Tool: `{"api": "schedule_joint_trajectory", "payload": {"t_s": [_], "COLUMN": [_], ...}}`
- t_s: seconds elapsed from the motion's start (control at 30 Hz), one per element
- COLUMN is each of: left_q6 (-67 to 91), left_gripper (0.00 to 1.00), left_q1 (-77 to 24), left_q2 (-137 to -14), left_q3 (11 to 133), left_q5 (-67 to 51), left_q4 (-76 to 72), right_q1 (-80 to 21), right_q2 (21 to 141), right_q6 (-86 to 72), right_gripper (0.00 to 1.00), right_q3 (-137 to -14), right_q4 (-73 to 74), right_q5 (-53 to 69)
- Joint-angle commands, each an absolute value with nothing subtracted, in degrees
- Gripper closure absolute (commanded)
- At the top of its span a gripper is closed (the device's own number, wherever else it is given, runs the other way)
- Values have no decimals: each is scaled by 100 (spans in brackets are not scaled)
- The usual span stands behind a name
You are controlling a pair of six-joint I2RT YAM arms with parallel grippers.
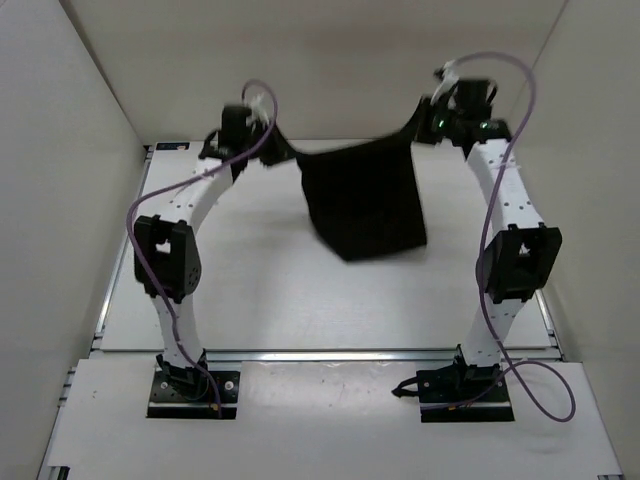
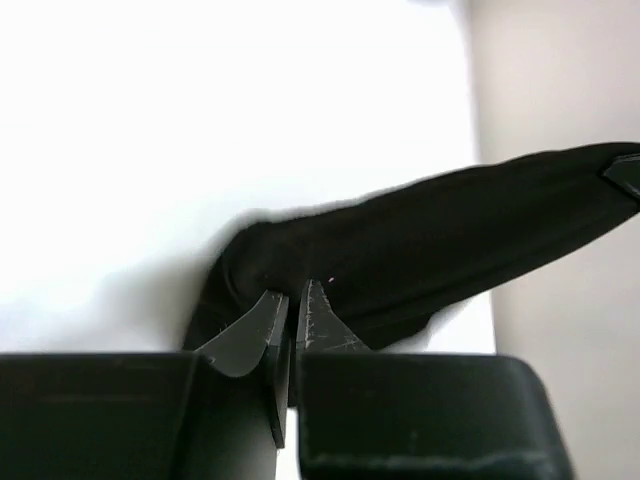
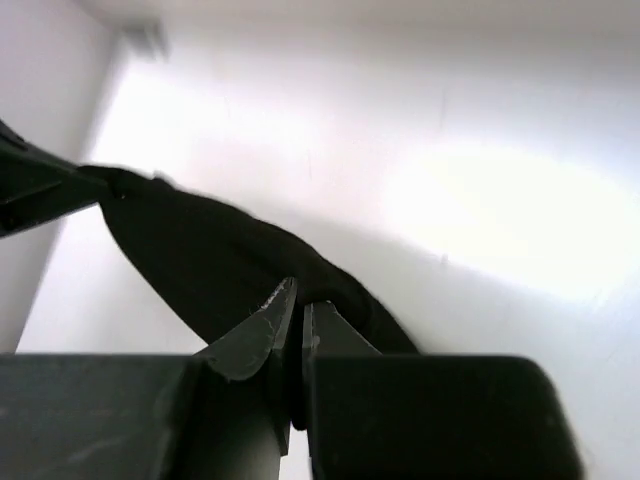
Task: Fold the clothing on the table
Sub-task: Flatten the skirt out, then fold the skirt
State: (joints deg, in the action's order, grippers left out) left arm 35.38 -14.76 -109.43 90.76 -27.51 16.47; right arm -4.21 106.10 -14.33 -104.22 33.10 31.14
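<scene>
The black clothing hangs stretched between my two grippers over the far half of the white table, its lower part draping down toward the surface. My left gripper is shut on the garment's left top corner. In the left wrist view the fabric runs off to the right from my closed left gripper. My right gripper is shut on the right top corner. From the right wrist view, the cloth stretches leftward away from the pinched right gripper.
White enclosure walls stand close on the left, right and far sides. An aluminium rail runs along the table's near edge, with both arm bases bolted in front of it. Purple cables loop beside each arm.
</scene>
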Motion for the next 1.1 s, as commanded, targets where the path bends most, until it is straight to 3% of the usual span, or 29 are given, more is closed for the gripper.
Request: {"api": "schedule_joint_trajectory", "payload": {"t_s": [0.0,0.03,0.1,0.23,0.33,0.4,0.53,0.6,0.77,0.9,1.07], "left_q6": [3032,3041,3032,3058,3111,2902,3127,3487,3867,3666,3630], "left_gripper": [100,100,100,100,100,100,100,100,100,100,100], "left_q1": [-1459,-1485,-1555,-1644,-1661,-1853,-2530,-2592,-2338,-2197,-2206], "left_q2": [-10783,-10828,-10409,-9055,-7844,-7159,-5393,-4654,-3446,-3901,-5104], "left_q3": [12032,12580,12535,9721,7540,6455,4248,3274,2698,2926,3383], "left_q5": [-2295,-2233,-2049,-1680,-1662,-1390,-809,-1028,-1634,-1960,-2004], "left_q4": [2530,2549,2200,769,361,597,1404,1686,2793,2874,2031], "right_q1": [173,315,290,44,-394,-737,-1888,-2564,-2515,-1961,-1951], "right_q2": [10468,10302,9715,8529,7493,6781,5216,4564,3630,4112,5402], "right_q6": [-1361,-1519,-1233,-607,-501,-772,-1860,-2579,-3410,-3226,-2971], "right_gripper": [100,100,100,100,100,99,100,100,100,100,100], "right_q3": [-12788,-12631,-11869,-9909,-7660,-5871,-3696,-3124,-2558,-2741,-3338], "right_q4": [3432,2984,2674,2286,2005,1828,2169,2486,2839,2514,2118], "right_q5": [3004,3267,3009,2505,1935,1548,1380,1388,2003,2495,2426]}}
